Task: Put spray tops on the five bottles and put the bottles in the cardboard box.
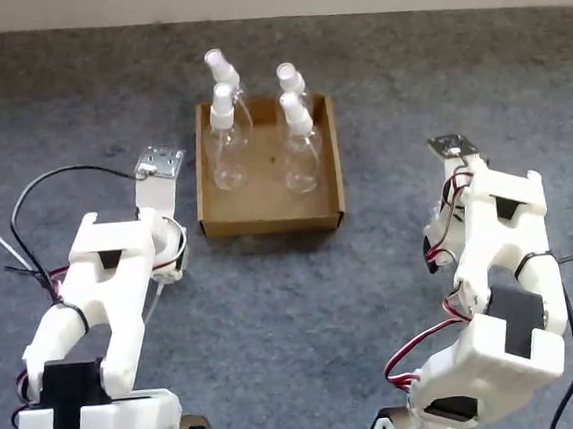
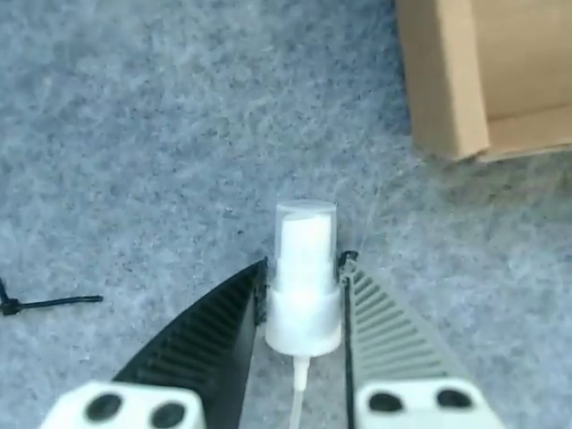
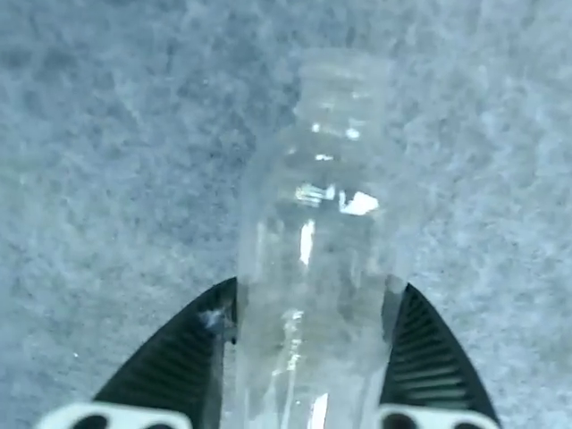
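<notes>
Wrist views reveal left tool (image 2: 304,264) clamped on spray top (image 2: 304,295), right tool (image 3: 313,290) open around clear bottle (image 3: 323,206).

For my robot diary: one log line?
left gripper: shut on spray top | right gripper: open around topless bottle | box: four capped bottles

White spray top (image 2: 304,295); clear bottle (image 3: 313,250); brown cardboard box (image 1: 267,222); mottled grey carpet (image 1: 371,267); black ribbed left claw (image 2: 304,261).

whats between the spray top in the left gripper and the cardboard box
Nothing but bare grey carpet: the left wrist view shows an open stretch between the spray top in the left gripper and the cardboard box.
</notes>
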### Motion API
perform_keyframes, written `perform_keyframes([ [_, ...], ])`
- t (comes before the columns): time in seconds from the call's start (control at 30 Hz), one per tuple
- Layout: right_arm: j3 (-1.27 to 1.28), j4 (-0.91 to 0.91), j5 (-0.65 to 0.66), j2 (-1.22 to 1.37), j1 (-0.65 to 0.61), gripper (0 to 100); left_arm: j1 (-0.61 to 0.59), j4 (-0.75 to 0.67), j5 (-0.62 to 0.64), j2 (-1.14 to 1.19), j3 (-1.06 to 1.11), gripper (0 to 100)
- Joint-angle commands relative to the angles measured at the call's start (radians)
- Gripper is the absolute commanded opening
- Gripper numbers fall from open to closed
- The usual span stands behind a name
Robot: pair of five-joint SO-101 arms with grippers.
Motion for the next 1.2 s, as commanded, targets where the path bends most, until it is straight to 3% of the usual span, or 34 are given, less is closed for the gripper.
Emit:
perform_keyframes([
  [0.0,-0.008,0.022,0.021,-0.013,0.007,15.9,-0.013,-0.029,0.006,-0.047,0.005,4],
  [0.3,-0.173,0.153,-0.058,-0.008,-0.094,32.8,-0.013,-0.032,0.005,-0.047,0.022,4],
  [0.63,-0.24,0.099,-0.06,0.05,-0.117,33.1,-0.013,-0.071,0.005,-0.047,0.044,4],
  [0.97,-0.248,0.102,-0.055,0.196,-0.107,18.0,-0.013,-0.071,0.006,-0.047,0.044,4],
  [1.17,-0.348,0.166,-0.058,0.194,-0.102,1.3,-0.013,-0.072,0.005,-0.047,0.044,4],
])
